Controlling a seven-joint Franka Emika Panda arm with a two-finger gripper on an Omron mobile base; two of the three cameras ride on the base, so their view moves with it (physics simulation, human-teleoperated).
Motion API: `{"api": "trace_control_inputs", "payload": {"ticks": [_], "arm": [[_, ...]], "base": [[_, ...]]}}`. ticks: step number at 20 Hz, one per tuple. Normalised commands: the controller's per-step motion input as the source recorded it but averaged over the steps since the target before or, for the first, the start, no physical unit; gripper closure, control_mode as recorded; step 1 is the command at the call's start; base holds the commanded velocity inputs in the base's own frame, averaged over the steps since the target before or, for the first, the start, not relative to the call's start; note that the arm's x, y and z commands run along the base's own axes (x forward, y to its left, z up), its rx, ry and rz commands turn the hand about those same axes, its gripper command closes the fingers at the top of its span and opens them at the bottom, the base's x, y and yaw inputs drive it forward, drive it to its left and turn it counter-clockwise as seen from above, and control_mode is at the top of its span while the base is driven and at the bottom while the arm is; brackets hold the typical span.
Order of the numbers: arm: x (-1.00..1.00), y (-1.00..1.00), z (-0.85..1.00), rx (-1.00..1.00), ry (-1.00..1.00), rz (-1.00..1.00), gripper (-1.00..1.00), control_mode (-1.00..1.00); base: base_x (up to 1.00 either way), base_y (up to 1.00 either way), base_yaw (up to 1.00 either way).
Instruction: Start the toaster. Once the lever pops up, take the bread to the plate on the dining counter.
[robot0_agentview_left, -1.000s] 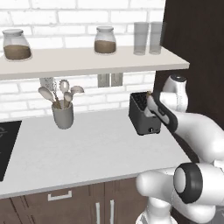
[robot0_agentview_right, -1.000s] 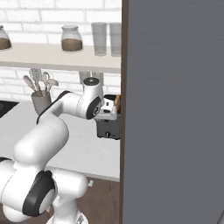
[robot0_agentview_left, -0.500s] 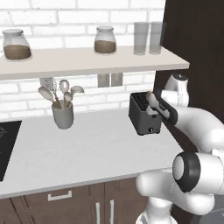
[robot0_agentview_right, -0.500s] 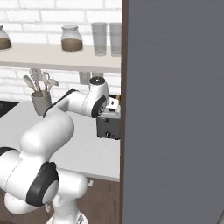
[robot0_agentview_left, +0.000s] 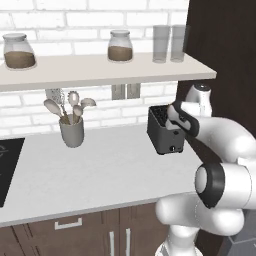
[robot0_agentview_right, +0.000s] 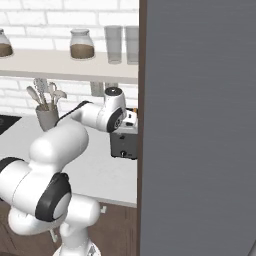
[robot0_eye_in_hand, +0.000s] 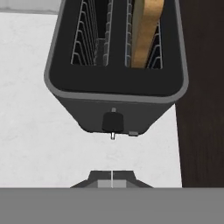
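The gripper (robot0_eye_in_hand: 112, 177) is being held with its fingertips pressed together, nothing pinched between them, just in front of the narrow face of the toaster (robot0_eye_in_hand: 114, 83). Directly ahead of the closed tips, the black lever (robot0_eye_in_hand: 112, 121) on that face is being shown, apart from them, with a tiny pale knob (robot0_eye_in_hand: 133, 133) beside it. Beyond the lever, the toaster's open top is being presented with two wire-lined slots. The bread (robot0_eye_in_hand: 146, 30) is being carried upright in the slot to the right of the gripper's line, its golden-tan edge rising above the rim. The toaster is standing on the pale counter (robot0_agentview_left: 100, 175), against a dark panel (robot0_eye_in_hand: 203, 87) on the gripper's right. Farther off to the gripper's left, a grey utensil cup (robot0_agentview_left: 71, 131) is being seen on the same counter. Above, a shelf (robot0_agentview_left: 100, 72) is bearing two jars (robot0_agentview_left: 120, 46) and two glasses (robot0_agentview_left: 169, 42).
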Motion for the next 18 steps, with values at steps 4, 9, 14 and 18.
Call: {"api": "trace_control_inputs", "payload": {"ticks": [4, 9, 14, 18], "arm": [[0.20, 0.00, -0.10, 0.00, 0.00, 0.00, 1.00, -1.00], [0.25, 0.00, -0.13, 0.00, 0.00, 0.00, 1.00, -1.00], [0.21, 0.00, -0.18, 0.00, 0.00, 0.00, 1.00, -1.00], [0.17, 0.00, -0.24, 0.00, 0.02, 0.00, 1.00, -1.00]], "base": [[0.00, 0.00, 0.00], [0.00, 0.00, 0.00], [0.00, 0.00, 0.00], [0.00, 0.00, 0.00]]}}
